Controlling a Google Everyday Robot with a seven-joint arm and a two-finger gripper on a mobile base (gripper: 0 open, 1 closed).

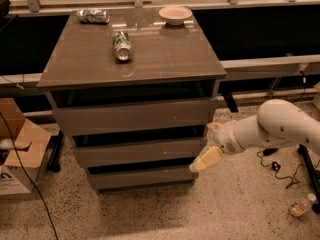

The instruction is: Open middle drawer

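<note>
One tool (208, 144), jaws apart, beside middle drawer (135, 152)

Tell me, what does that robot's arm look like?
The arm is a thick, smooth, rounded white tube with small dark dots. Its pincer, at the right end of the middle drawer, has flat, pale tan fingers. No cables show on it.

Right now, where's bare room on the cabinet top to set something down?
The front half of the cabinet top is bare, from the lying can to the front edge; so is the right side in front of the bowl. The back edge is crowded: crumpled silver packet, bowl. The gripper sits low at the right end of the middle drawer, off the top.
</note>
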